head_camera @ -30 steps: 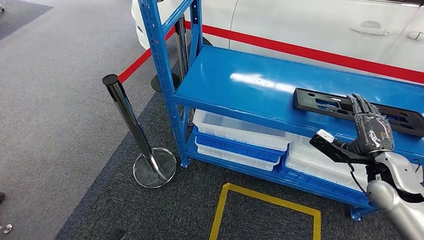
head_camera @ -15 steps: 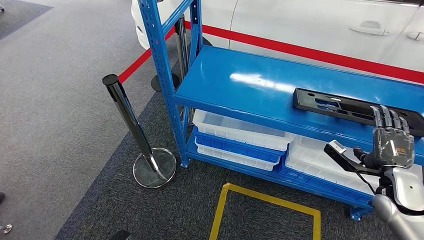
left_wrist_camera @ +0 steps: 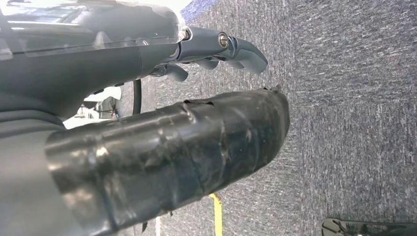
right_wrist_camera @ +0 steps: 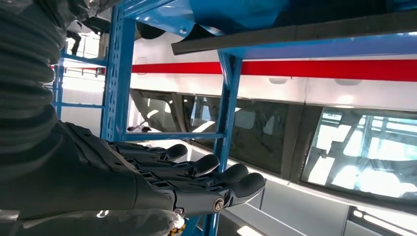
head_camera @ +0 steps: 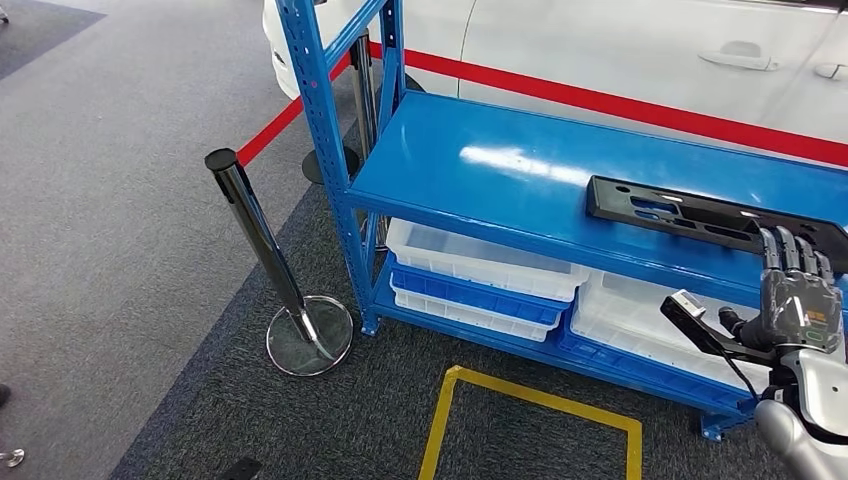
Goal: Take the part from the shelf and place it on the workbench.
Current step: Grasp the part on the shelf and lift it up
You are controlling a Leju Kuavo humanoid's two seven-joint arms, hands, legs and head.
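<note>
No readable text, labels, brands or numbers in any view. Small coloured marks on back of right hand (head_camera: 797, 300) too small to read. White tag on camera mount (head_camera: 686, 303) beside it blank or illegible. Red belt in front of white car (head_camera: 620, 50) and yellow floor outline (head_camera: 533, 400) are plain markings, no lettering.

Shelf (head_camera: 520, 165) top is bare left of the part (head_camera: 700, 215); open approach from the front edge there. Right hand (head_camera: 795, 300), fingers straight and apart, sits just in front of the shelf edge, below the part's right end. Blue upright (head_camera: 320, 120) blocks the shelf's left corner. Stanchion (head_camera: 255, 240) stands left of the shelf, red belt (head_camera: 285, 120) behind it. White bins (head_camera: 480, 265) fill the space under the shelf top.
</note>
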